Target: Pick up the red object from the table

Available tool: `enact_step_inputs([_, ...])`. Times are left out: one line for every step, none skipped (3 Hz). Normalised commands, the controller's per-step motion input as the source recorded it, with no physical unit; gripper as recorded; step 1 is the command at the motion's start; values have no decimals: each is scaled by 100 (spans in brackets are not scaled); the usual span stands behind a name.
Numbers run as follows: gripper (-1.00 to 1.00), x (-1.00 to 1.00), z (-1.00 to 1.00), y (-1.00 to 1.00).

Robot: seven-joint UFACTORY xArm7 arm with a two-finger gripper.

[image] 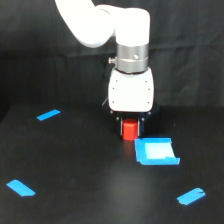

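One red object [130, 130] stands upright (long axis vertical) between end effector [130, 128] fingers.

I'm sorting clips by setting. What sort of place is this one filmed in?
Most likely a lab or robot test bench. A white robot arm stands over a matte black table marked with blue tape strips, against a black backdrop. The only props are a red object and a flat blue square piece.

I'm seeing a matte black table [75, 170], glossy white plastic arm housing [131, 90] with a brushed metal collar [131, 57], and smooth red object [130, 130].
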Motion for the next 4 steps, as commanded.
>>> enact_step_inputs([-96, -7, -27, -14])
enact_step_inputs([-97, -10, 9, -21])
enact_step_inputs([-98, -16, 51, -27])
enact_step_inputs([-98, -10, 41, -19])
